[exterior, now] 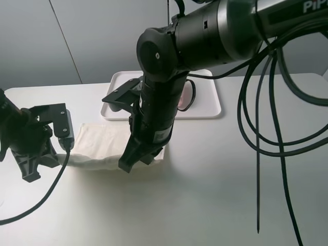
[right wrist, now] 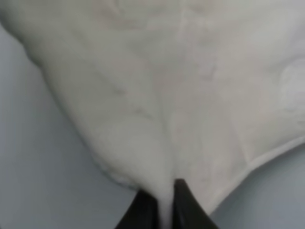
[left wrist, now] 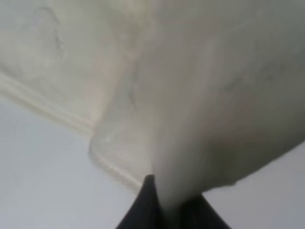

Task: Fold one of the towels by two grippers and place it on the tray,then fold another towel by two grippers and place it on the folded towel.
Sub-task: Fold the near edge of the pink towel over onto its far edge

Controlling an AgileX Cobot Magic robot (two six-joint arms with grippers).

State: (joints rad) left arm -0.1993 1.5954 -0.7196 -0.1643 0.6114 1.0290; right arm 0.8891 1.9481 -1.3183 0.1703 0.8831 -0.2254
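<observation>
— Overhead?
— Cream towel (exterior: 102,141) lies on the table (exterior: 215,195) before the tray (exterior: 210,110), where the pink towel (exterior: 183,97) sits.
— Left wrist?
— Left gripper (left wrist: 164,210) pinched tight on the cream towel's edge, likely for folding.
— Right wrist?
— Right gripper (right wrist: 164,205) clamped on it likewise, sharing the fold.

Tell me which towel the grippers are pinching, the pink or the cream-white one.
The cream-white towel, on the table before the tray: left gripper and right gripper are both shut on it. The pink towel lies apart on the tray.
</observation>
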